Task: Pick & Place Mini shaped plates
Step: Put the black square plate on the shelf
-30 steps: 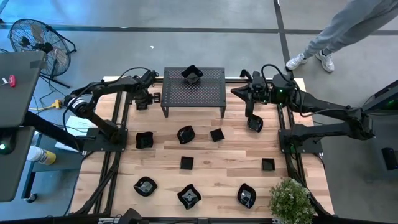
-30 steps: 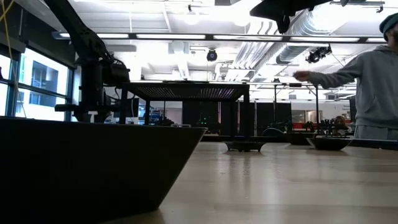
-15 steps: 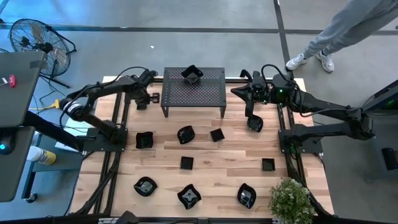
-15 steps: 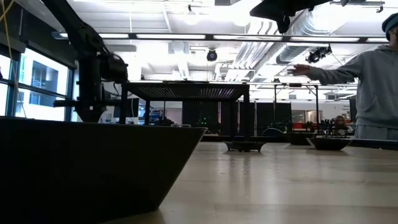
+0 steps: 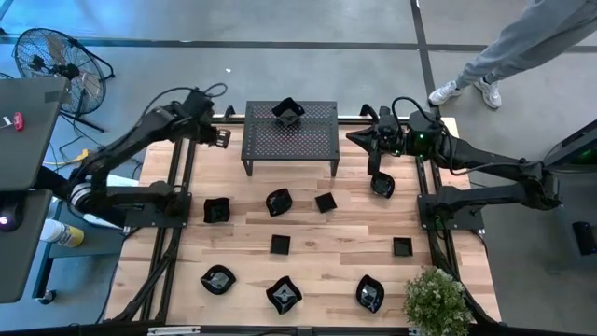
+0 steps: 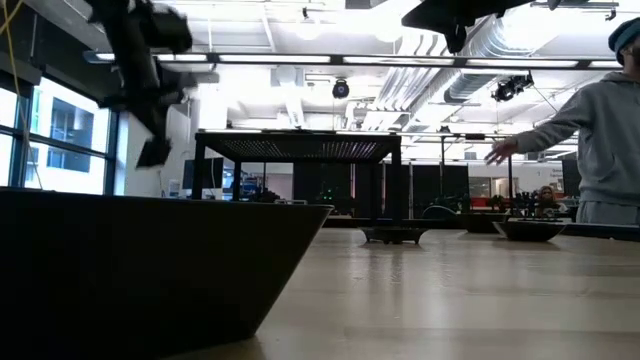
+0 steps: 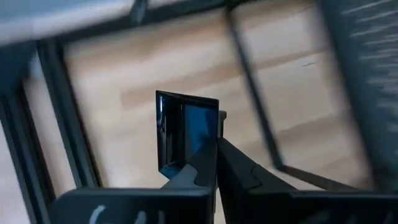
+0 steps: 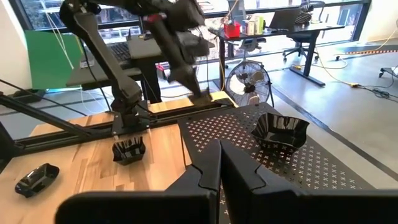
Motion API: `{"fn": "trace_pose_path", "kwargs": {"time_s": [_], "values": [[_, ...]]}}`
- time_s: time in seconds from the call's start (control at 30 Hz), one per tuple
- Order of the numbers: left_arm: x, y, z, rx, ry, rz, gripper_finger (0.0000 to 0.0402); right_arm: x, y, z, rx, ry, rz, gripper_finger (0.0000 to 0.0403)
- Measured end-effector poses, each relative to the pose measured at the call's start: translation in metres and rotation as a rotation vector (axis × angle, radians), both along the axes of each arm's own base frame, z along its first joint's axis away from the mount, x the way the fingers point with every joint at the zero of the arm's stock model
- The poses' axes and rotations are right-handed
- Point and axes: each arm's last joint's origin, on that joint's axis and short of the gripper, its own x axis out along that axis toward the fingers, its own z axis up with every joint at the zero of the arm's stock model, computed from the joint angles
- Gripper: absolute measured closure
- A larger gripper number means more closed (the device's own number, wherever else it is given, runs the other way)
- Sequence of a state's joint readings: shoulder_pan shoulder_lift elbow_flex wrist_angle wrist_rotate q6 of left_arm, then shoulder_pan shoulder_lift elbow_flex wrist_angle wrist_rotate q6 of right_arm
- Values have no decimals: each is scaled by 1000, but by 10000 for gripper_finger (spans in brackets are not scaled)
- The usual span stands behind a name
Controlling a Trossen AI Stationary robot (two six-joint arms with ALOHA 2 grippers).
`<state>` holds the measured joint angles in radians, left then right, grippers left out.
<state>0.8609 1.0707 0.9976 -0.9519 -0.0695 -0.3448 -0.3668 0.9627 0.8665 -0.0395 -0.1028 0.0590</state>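
Square mini plate held edge-on beside the perforated rack

Beside the rack's [image 5: 290,136] left end, above the table [image 5: 308,247], a square plate [image 7: 185,134] is clamped by the left gripper [image 5: 222,137], standing on edge with its face sideways. The right gripper [image 5: 374,166], at the rack's right end, is closed on nothing. A wavy-rimmed plate [image 5: 288,112] sits on the rack.

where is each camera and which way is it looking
high view: above the table, straight down; both arms, rack, plates on the wood.
low view: at tabletop height, level across; left arm raised, rack legs, a person at right.
left wrist view: on the left arm; left gripper shut on a square plate.
right wrist view: on the right arm; right gripper shut, empty, facing the rack.
shared: wavy plate on the rack, also high view.
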Motion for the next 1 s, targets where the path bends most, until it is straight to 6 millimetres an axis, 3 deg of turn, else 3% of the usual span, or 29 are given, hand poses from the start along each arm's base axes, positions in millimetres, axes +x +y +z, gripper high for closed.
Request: {"fn": "trace_pose_path", "kwargs": {"time_s": [0.23,0.37,0.63,0.83,1.0], "values": [[30,-34,64,276,-24,-460,401,0,-1,0,-17,5,-23,402],[54,-54,80,412,46,-633,401,0,-1,0,-17,5,-23,402],[103,-77,57,533,320,-837,401,0,-1,0,-18,5,-23,402],[135,-76,35,553,406,-884,401,0,-1,0,-21,6,-20,402],[146,-72,24,545,448,-911,401,0,-1,0,-21,7,-18,402]]}}
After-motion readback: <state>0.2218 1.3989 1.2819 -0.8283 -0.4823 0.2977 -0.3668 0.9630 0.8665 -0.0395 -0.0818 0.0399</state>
